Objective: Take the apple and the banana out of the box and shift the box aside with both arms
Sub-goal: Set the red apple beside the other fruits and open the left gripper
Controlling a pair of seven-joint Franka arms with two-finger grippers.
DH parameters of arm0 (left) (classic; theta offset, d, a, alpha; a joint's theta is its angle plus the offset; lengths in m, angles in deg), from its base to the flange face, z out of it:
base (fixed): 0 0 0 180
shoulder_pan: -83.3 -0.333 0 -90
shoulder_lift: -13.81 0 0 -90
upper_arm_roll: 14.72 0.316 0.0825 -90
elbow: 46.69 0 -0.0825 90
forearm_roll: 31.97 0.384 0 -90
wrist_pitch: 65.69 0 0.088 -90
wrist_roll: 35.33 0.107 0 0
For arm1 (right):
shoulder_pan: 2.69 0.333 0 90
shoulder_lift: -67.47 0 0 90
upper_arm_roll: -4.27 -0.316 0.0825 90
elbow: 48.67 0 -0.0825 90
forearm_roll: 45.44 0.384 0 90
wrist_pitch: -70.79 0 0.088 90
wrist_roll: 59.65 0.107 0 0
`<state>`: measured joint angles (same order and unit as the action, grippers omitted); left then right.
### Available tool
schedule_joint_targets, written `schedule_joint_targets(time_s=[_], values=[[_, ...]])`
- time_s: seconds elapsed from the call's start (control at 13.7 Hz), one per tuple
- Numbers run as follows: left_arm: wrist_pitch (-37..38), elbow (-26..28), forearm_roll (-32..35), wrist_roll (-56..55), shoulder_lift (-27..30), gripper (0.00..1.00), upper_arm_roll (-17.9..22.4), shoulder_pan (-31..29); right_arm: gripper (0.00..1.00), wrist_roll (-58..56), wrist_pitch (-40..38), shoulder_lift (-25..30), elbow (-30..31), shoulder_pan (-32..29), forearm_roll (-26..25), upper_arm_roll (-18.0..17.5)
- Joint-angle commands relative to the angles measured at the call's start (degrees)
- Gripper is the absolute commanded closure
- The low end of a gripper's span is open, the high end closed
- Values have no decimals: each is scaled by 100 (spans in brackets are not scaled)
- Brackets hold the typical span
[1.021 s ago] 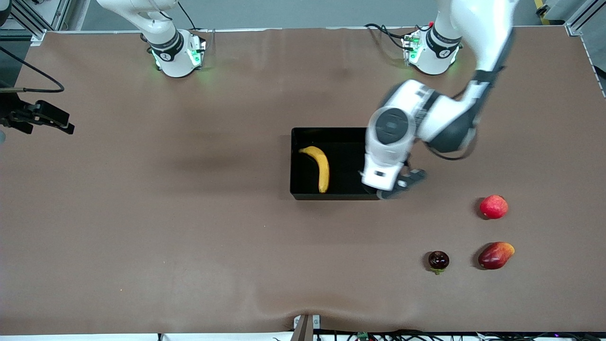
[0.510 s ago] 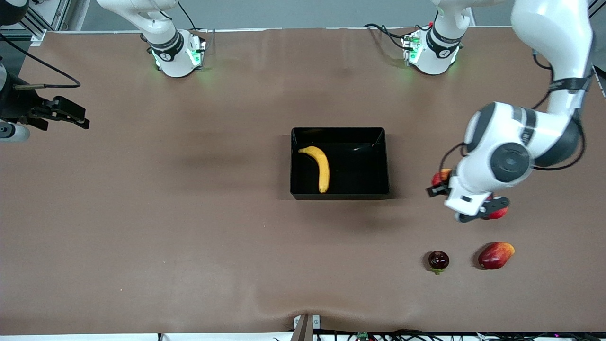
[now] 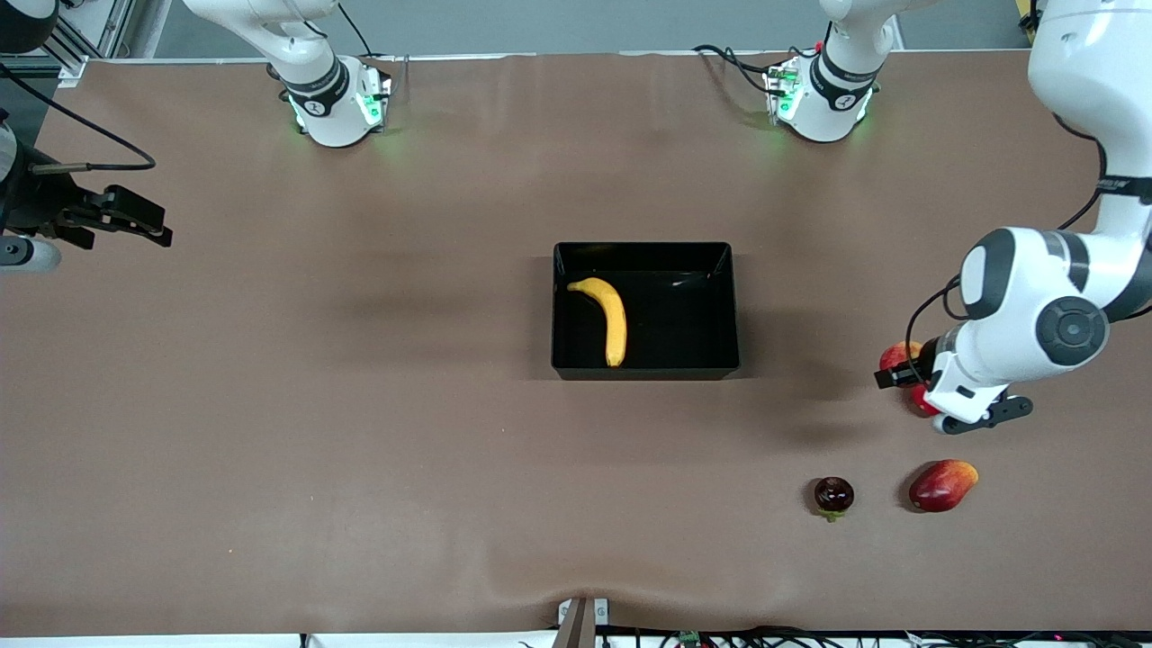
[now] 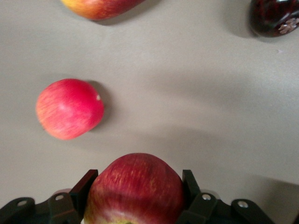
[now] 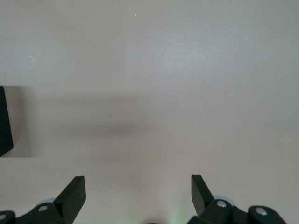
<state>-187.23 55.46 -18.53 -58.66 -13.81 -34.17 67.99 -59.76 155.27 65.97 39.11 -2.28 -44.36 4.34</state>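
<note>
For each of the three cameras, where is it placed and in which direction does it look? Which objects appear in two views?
Front view: high, facing both bases; shows the box holding the banana, both arms.
Left wrist view: on the left arm, looking down past the left gripper, shut on the streaked apple, over the table.
Right wrist view: on the right arm, looking down at bare table between the open right gripper fingers.
Shared: the pinkish-red fruit, mango and dark fruit appear in front and left wrist views.

One banana [image 3: 608, 317]; one box [image 3: 729, 306]; four other fruits; two arms.
</note>
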Motion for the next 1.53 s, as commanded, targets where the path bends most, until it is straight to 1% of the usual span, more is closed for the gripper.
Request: schedule_joint_targets(time_s=[0.0,0.15,0.29,0.36,0.51,0.58,0.8,0.88,1.09,1.24,1.31,1.46], values=[[-438,33,439,-5,-164,100,-6,-42,0,11,42,63,90,-58,-20,-7],[-712,-63,440,-5,-349,100,-6,-78,0,11,51,45,90,-50,-20,-7],[-765,-274,466,-57,-507,100,-6,-34,0,11,24,10,99,-23,-20,-7],[-783,-422,510,-40,-543,100,-6,-25,0,11,-2,19,91,-32,-20,-7],[-792,-791,511,-66,-840,100,-6,19,0,11,-46,27,90,-41,-28,1],[-809,-889,511,-110,-972,100,-14,54,0,11,-37,27,90,-41,-28,1],[-845,-802,502,-425,-1219,100,-40,195,0,11,6,19,73,-41,-28,1],[-845,-784,502,-453,-1220,100,-41,282,0,11,24,19,82,-50,-28,1],[-993,-811,581,-443,-1369,100,-14,282,0,11,68,10,73,-50,-28,1],[-1222,-662,564,-540,-1378,100,-14,580,0,11,130,10,73,-50,-28,1],[-1223,-635,563,-784,-1369,100,-6,756,0,11,130,10,73,-50,-28,1],[-1223,-495,624,-866,-1291,100,-6,740,0,11,121,19,73,-41,-28,1]])
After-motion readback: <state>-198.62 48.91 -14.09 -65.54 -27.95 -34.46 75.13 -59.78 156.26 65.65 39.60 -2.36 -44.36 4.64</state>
